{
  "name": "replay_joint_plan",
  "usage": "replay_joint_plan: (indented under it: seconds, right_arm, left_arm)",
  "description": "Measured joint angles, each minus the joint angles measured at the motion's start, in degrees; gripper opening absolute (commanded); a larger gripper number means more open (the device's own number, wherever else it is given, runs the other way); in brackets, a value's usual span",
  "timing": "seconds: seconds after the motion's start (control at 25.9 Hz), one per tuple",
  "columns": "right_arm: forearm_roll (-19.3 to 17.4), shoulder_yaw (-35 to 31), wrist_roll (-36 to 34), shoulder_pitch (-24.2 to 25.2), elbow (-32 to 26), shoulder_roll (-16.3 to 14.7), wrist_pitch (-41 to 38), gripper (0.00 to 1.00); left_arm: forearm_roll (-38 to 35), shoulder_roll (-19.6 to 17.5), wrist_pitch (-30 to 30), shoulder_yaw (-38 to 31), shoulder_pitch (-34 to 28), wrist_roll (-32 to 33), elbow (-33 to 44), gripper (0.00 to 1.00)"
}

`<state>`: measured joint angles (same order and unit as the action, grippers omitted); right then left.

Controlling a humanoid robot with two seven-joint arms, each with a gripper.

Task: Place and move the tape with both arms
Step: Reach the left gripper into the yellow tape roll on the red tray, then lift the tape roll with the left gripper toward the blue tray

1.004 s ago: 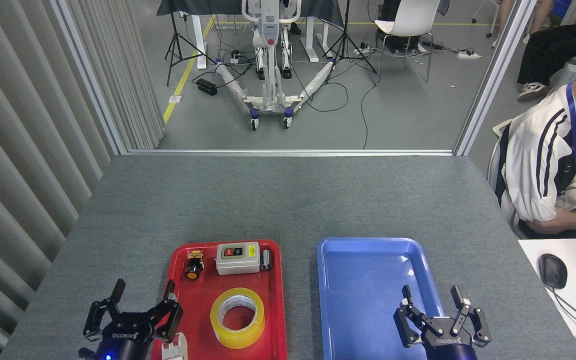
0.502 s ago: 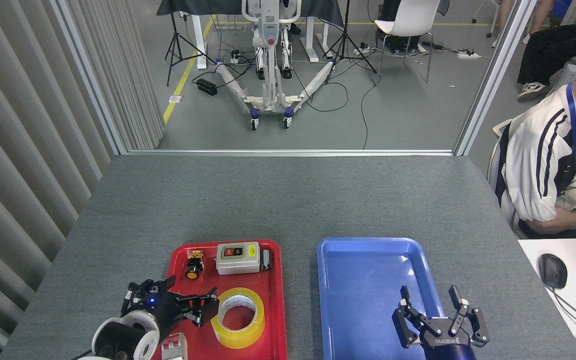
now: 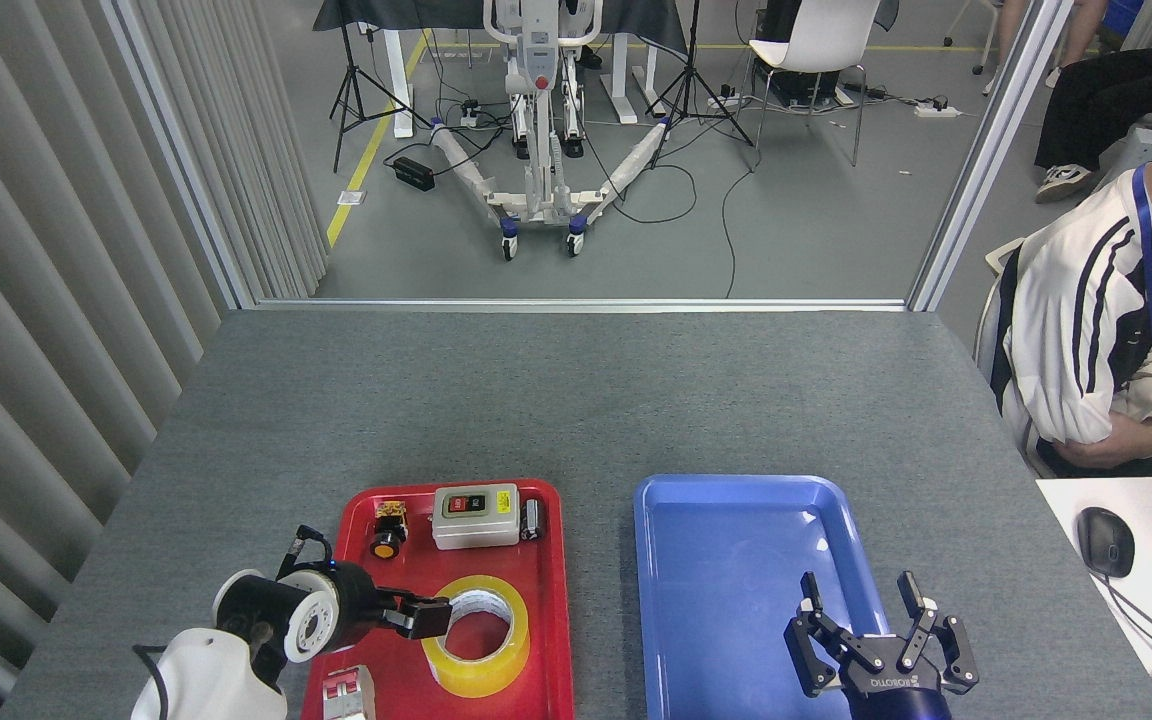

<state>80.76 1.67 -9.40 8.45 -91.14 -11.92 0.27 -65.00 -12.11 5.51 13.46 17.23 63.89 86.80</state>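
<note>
The tape (image 3: 475, 636) lies flat in the lower middle of the frame, on the near part of the red tray (image 3: 556, 600), its white core facing up. The left gripper (image 3: 424, 617) reaches in sideways from the lower left, its black fingers (image 3: 428, 616) at the roll's left rim, touching or just short of it; whether the claw is spread or clenched cannot be told from this angle. Higher up on the tray sit a push button (image 3: 387, 530), a white switch box (image 3: 476, 516) and a small dark cylinder (image 3: 533, 519). A white part (image 3: 348, 692) rests at the tray's bottom edge. To the right lies the blue tray (image 3: 736, 570). The right gripper (image 3: 879, 640) hangs over its near right corner, fingers spread and holding nothing. A person (image 3: 1101, 320) sits at the right edge.
</note>
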Motion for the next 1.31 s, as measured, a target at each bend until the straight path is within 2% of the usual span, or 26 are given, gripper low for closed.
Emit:
replay_joint_plan:
  seconds: [0.62, 0.66, 0.85, 0.89, 0.97, 1.0, 1.2, 1.31]
  right_arm:
    - [0.8, 0.0, 0.0, 0.0, 0.2, 0.9, -0.6, 1.0]
    - [0.9, 0.0, 0.0, 0.0, 0.2, 0.9, -0.6, 1.0]
    - [1.2, 0.0, 0.0, 0.0, 0.4, 0.9, -0.8, 1.0]
    - [1.3, 0.0, 0.1, 0.0, 0.5, 0.9, -0.8, 1.0]
    - [1.3, 0.0, 0.1, 0.0, 0.5, 0.9, -0.8, 1.0]
    - [1.3, 0.0, 0.1, -0.1, 0.6, 0.9, -0.8, 1.0]
    - [1.3, -0.1, 0.1, -0.1, 0.6, 0.8, -0.8, 1.0]
    - [1.3, -0.1, 0.1, -0.1, 0.6, 0.8, -0.6, 1.0]
  left_arm:
    - [0.1, 1.5, -0.8, 3.4, 4.6, 2.3, -9.5, 0.99]
    - [0.0, 1.8, -0.9, 3.5, 4.8, 2.3, -10.1, 0.94]
    - [0.0, 2.7, -0.7, 3.8, 5.7, 2.3, -13.5, 0.49]
    - [0.0, 2.8, -0.4, 3.8, 5.8, 2.3, -13.9, 0.38]
    - [0.0, 2.9, -0.1, 3.8, 5.9, 2.3, -14.3, 0.07]
    - [0.0, 3.0, 0.2, 3.8, 6.0, 2.3, -14.4, 0.0]
    - [1.8, 4.1, 6.8, 3.2, 6.1, 2.5, -15.1, 0.0]
    - [7.7, 4.7, 13.4, 0.9, 6.8, 2.0, -15.3, 0.0]
